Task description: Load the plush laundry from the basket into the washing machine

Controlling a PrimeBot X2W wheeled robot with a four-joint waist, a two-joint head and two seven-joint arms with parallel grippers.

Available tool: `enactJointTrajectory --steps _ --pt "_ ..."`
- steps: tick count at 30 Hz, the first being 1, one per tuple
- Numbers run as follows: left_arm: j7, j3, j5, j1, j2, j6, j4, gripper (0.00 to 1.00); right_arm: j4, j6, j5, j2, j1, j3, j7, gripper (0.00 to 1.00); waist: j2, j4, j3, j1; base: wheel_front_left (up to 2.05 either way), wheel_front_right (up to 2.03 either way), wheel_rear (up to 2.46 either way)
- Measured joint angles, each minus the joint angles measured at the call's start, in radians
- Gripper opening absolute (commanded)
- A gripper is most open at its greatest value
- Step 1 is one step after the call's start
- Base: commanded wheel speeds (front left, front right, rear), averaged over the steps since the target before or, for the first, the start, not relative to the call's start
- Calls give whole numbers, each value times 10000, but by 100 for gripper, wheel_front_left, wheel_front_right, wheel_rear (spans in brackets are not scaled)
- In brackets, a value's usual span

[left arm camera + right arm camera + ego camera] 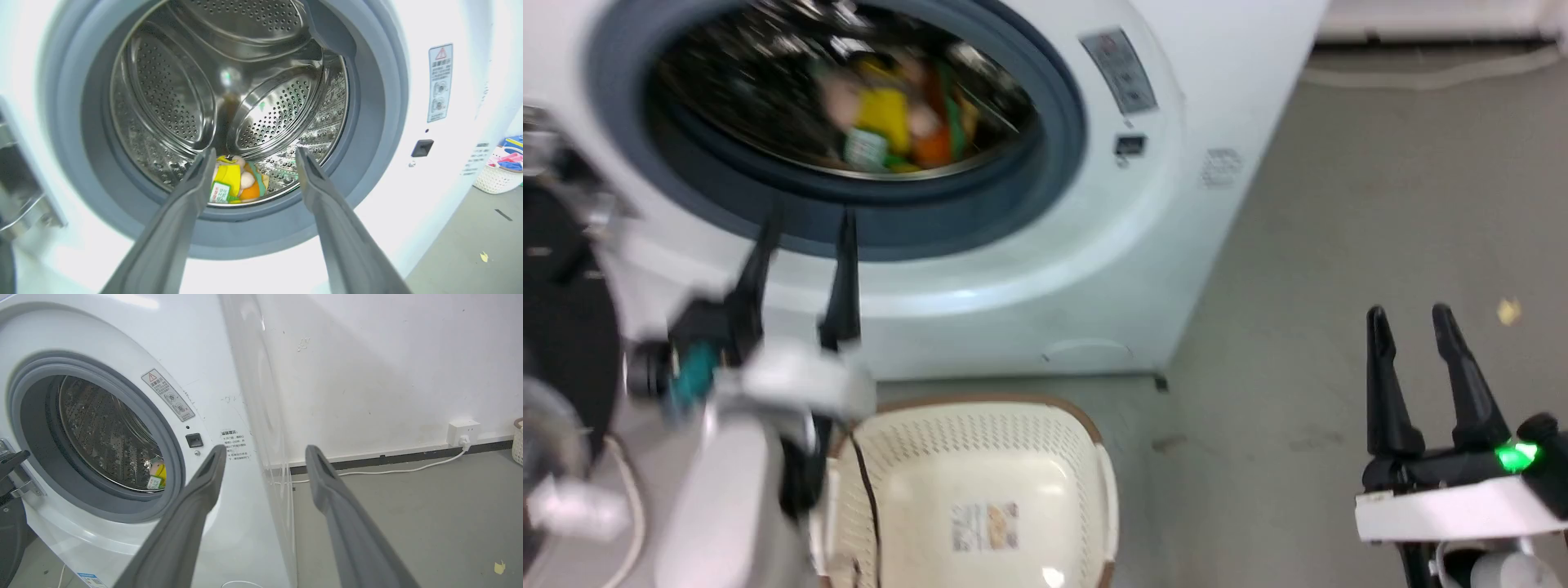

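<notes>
Together in the white front-loading washing machine (1013, 269) lie a pink-beige yellow-clad doll (226, 181) and an orange bun plush (250, 192). Left gripper (809, 219) and right gripper (1409, 313) gape wide, empty, outside it

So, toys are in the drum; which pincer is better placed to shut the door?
Probably left: the left pincer is open at the seal, beside the door; the right pincer is over floor.

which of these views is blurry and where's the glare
Head view: motion-blurred, the plush laundry smeared. Left wrist view: drum crisp with bright glints, washing machine front blown out white. Right wrist view: sharp, slight glare along the top.
</notes>
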Motion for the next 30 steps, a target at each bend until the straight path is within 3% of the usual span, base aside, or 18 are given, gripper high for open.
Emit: enactJointTrajectory --steps 4,10,28,29,30 --pt "-10 65 420 2004 -353 351 -1714 100 -8 0 -205 -4 302 125 0 100 0 450 -587 0 0 0 0" --pt "-10 -341 805 4048 -851 495 -2483 100 4 0 -249 -2 709 174 0 100 0 963 -1163 2 0 0 0" --pt "-12 -159 1145 4455 -1177 568 -2991 100 134 0 -299 0 1117 278 0 100 0 1430 -1384 5 0 0 0" --pt "-12 -146 1126 4454 -1183 548 -2972 0 136 0 -299 0 1117 274 0 0 0 1438 -1374 5 0 0 0" --pt "-6 -140 1116 4453 -1191 510 -2938 0 136 0 -299 0 1116 276 2 0 0 1449 -1365 4 0 0 0"
